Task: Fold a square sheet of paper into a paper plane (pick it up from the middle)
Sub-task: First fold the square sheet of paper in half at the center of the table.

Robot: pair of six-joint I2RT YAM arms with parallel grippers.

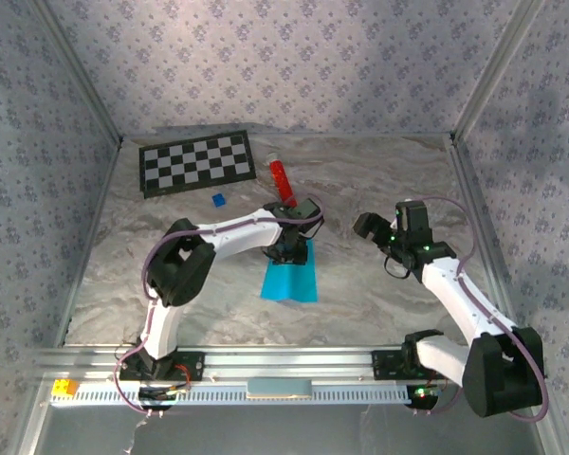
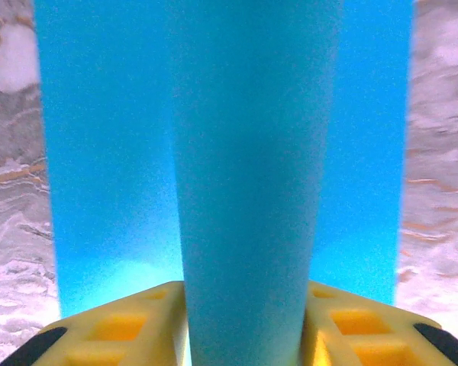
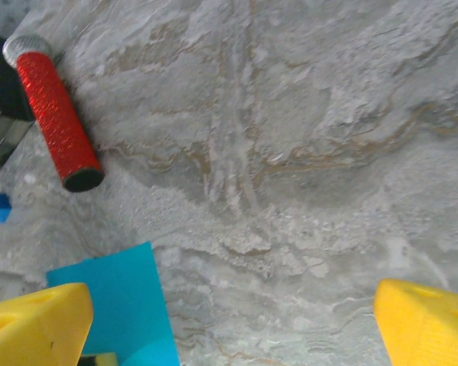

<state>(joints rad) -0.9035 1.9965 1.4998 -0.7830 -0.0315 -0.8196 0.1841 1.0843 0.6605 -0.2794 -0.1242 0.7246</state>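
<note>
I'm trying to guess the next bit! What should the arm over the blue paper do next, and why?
Probably either squeeze the left gripper tight on the paper or, if it already has hold, open to let go: a ridge of it stands between the yellow fingers, but whether it's pinched isn't clear.

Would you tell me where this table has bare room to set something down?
Free: the far right corner beyond the right arm, and the near stretch between the paper and that arm. Crowded: far left, with the checkerboard, blue block, red cylinder and left gripper.

A red cylinder [image 3: 53,122] lies beyond cyan paper [image 3: 118,297].
</note>
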